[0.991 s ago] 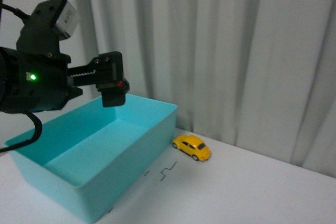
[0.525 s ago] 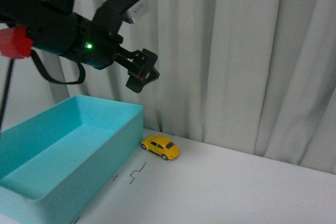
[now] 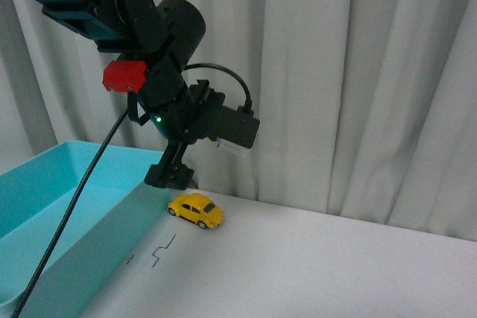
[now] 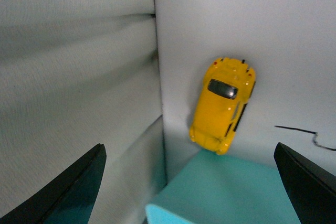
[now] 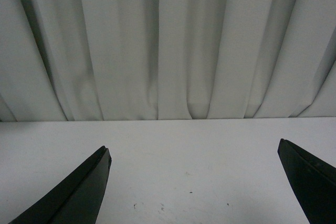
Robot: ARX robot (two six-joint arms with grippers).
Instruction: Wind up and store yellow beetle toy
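The left claw (image 3: 170, 175) hangs tips-down from its arm, above the table (image 3: 320, 273), at the far right corner of the bin (image 3: 112, 251). Its wrist view shows the two fingers (image 4: 79, 184) spread wide with nothing held between them. The beetle (image 3: 196, 210) sits on the table just below the claw's tips and slightly to their right, apart from them. In the wrist view the beetle (image 4: 223, 106) lies within the span of the fingers but out ahead of them, untouched, resting on its wheels. One end of it is right against the teal bin corner (image 4: 226, 198); whether the two touch cannot be told. A thin black squiggle (image 3: 160, 251) is drawn on the table near the beetle, on the side towards the camera. A pale curtain (image 3: 358, 72) hangs behind the table.

The right claw (image 5: 191, 153) is also spread wide and holds nothing, facing the curtain over bare table.
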